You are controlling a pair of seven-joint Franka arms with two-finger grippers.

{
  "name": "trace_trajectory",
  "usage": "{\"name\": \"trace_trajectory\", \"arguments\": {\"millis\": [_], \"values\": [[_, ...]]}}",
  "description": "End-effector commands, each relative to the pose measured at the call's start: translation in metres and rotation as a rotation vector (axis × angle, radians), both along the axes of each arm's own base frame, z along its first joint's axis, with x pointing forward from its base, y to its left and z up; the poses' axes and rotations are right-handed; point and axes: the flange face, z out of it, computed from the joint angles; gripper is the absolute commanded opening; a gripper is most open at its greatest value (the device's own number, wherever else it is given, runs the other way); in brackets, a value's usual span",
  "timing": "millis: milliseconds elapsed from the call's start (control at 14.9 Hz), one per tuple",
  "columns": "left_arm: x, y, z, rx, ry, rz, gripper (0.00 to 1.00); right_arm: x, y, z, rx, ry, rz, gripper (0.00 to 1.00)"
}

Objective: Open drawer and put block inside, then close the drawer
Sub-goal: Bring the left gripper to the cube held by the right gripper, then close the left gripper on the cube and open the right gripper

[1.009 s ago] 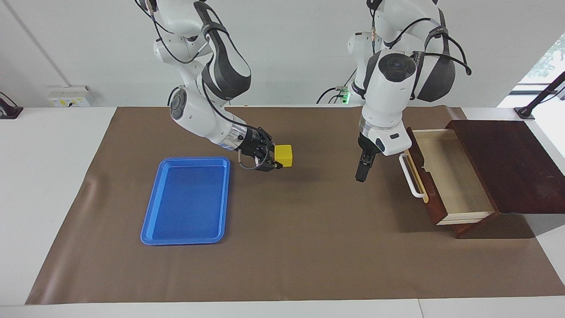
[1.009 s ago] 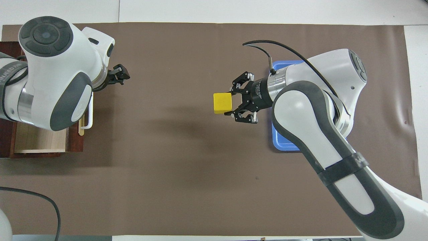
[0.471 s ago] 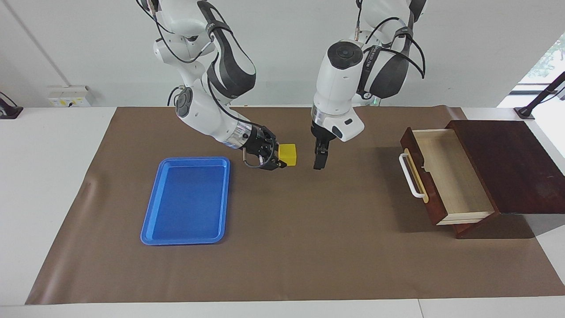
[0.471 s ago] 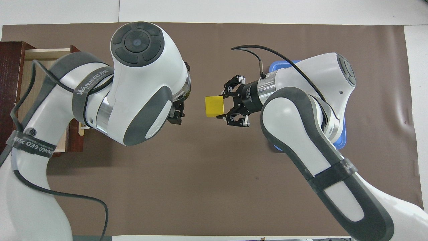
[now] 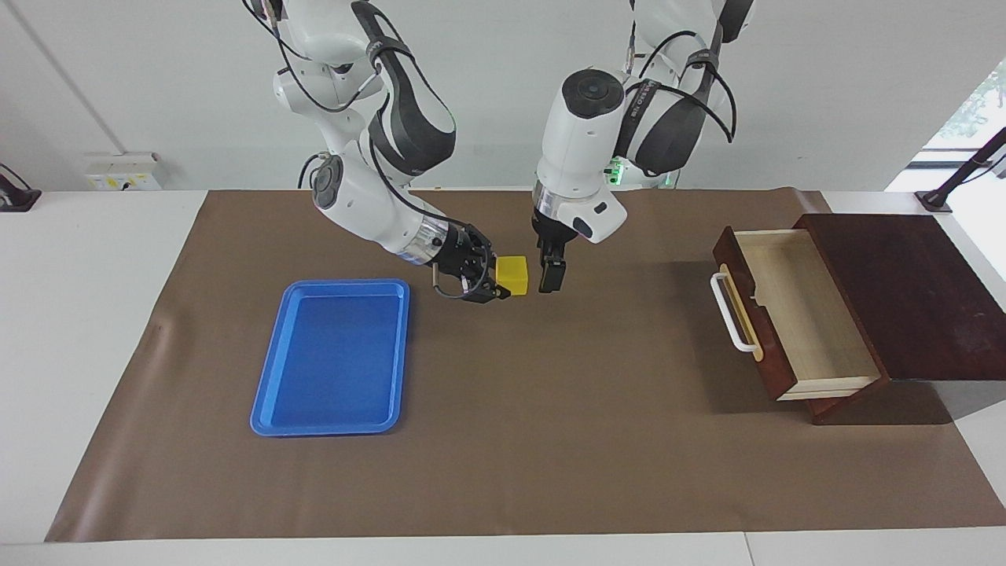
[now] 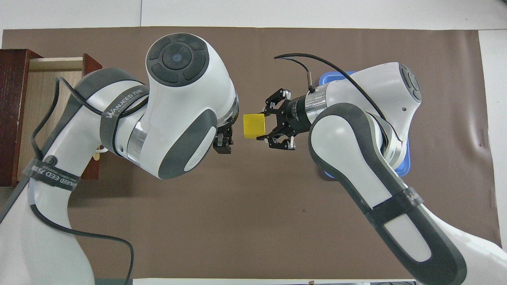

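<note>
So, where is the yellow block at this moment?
The yellow block is held in the air by the right gripper over the brown mat's middle, between the blue tray and the open drawer, with the left gripper just beside it.

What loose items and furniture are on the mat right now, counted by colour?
Yellow: 1, the block, held in the right gripper above the mat.
Blue: 1, the tray.
Reddish-brown: 1, the drawer, standing open.
Total: 3.
</note>
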Motion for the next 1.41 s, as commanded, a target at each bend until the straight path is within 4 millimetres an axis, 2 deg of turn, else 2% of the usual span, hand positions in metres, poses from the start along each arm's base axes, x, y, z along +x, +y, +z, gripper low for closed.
{"name": "trace_trajectory", "arguments": {"millis": [0,269,471,538,740,807,874,942,1345], "values": [[-0.003,-0.020,-0.014,0.006,0.011,0.007,1.00,0.000,0.000,0.001,0.013,0.006,-0.034,0.00],[-0.010,-0.034,-0.014,-0.001,0.003,0.006,1.00,0.000,0.001,0.000,0.012,0.005,-0.032,0.00],[-0.010,-0.035,-0.014,-0.006,-0.001,0.025,1.00,0.000,0.001,0.000,0.012,0.005,-0.032,0.00],[-0.009,-0.037,-0.013,-0.016,-0.011,0.037,0.92,0.000,0.001,0.000,0.012,0.005,-0.032,0.00],[-0.008,-0.036,-0.013,-0.011,-0.020,0.036,0.25,-0.001,0.002,0.000,0.012,0.004,-0.029,0.00],[-0.007,-0.036,-0.012,0.000,-0.032,0.031,0.13,-0.001,0.002,0.000,0.012,0.004,-0.029,0.00],[-0.008,-0.036,-0.012,0.000,-0.034,0.029,0.04,-0.001,0.003,0.000,0.012,0.003,-0.026,0.00],[-0.007,-0.035,-0.012,0.002,-0.036,0.030,0.00,-0.001,0.003,0.000,0.012,0.003,-0.026,0.00],[-0.006,-0.031,-0.012,0.033,-0.048,0.015,0.00,-0.001,0.003,0.000,0.012,0.004,-0.027,0.00]]}}
